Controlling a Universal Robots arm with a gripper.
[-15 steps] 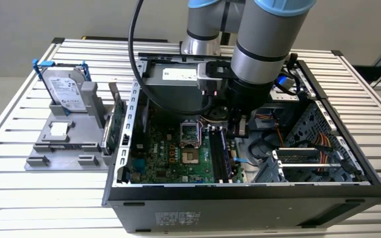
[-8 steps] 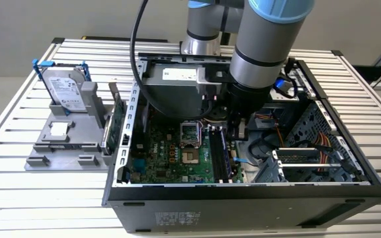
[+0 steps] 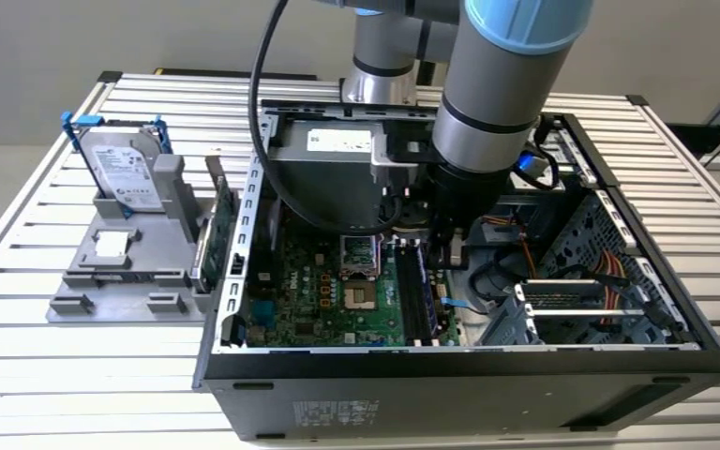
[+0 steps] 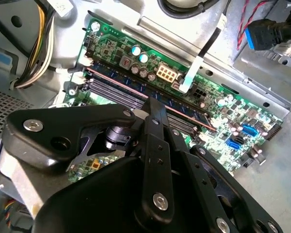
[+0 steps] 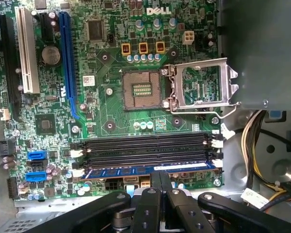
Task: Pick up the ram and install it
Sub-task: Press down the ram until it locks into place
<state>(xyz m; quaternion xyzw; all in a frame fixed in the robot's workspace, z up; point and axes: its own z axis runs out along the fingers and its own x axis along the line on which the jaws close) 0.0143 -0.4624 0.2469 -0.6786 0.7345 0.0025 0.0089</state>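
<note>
The ram is a long bluish strip standing in the motherboard's memory slot farthest from the processor socket. In the second wrist view the ram runs slantwise across the board. My gripper is shut, its two black fingertips pressed together on the ram's top edge near its middle. The fingers line up along the strip, not across it. In the exterior view the gripper reaches down inside the open computer case, over the memory slots.
Three bare black memory slots lie beside the ram. A grey holder at the exterior view's left carries a silver hard drive and a green card. Cables, a drive cage and the power supply box crowd the case.
</note>
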